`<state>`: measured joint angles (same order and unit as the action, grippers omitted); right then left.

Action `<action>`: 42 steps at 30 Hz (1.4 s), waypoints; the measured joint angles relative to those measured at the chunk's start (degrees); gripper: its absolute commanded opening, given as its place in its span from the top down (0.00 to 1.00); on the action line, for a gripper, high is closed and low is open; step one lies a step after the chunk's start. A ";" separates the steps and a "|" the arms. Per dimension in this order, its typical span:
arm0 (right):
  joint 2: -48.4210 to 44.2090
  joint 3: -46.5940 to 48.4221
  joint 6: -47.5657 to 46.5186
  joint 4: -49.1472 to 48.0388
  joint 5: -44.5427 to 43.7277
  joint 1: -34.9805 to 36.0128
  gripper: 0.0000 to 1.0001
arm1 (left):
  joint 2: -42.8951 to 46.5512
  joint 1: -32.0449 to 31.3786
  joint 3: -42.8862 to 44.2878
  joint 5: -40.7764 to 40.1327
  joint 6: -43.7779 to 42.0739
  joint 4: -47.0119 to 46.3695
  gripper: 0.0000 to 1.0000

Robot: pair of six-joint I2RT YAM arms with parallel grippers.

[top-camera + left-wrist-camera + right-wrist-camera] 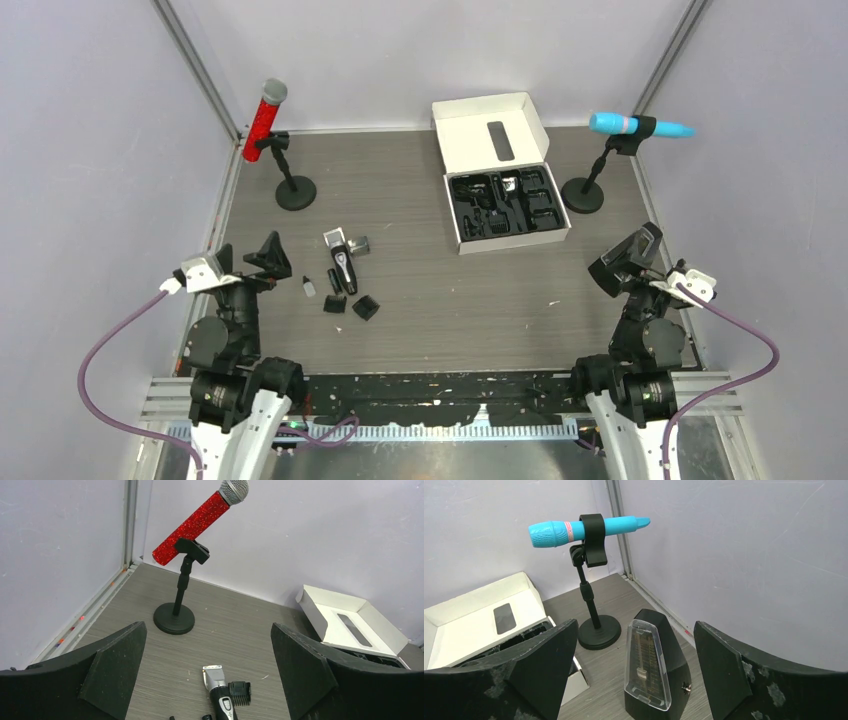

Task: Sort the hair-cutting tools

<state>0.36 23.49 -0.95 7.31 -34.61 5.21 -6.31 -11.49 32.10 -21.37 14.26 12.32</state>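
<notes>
The black-and-silver hair clipper (pixel 341 263) lies flat on the table at left centre. It also shows low in the left wrist view (pixel 220 692). A comb attachment (pixel 360 245) lies against its right side (pixel 240 691). Three more small black pieces (pixel 366 308) lie just in front of it. My left gripper (pixel 248 262) is open and empty, hovering left of the clipper; in the left wrist view (pixel 208 630) its jaws stand wide apart. My right gripper (pixel 626 266) is open and empty at the right edge, its jaws also wide apart (pixel 634 630).
A white box (pixel 510 240) with a black moulded tray sits at back centre, lid open. A red microphone (pixel 265 122) on a stand is back left, a blue microphone (pixel 630 125) back right. A black metronome (pixel 654 672) stands just ahead of my right gripper.
</notes>
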 measured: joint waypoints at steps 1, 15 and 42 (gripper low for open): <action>0.00 0.00 0.02 0.00 0.00 0.00 0.05 | 0.04 0.00 0.00 0.13 0.00 0.00 0.00; 4.24 6.69 7.32 1.40 9.05 -0.09 0.05 | 1.27 0.00 0.79 2.51 -1.33 1.01 0.00; 86.82 45.86 18.97 18.82 38.51 12.41 0.04 | 5.92 -2.34 1.31 1.81 -7.08 8.17 0.00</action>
<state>87.18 69.34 18.02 26.13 3.90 17.63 -0.38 -13.82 33.41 -19.55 7.18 20.49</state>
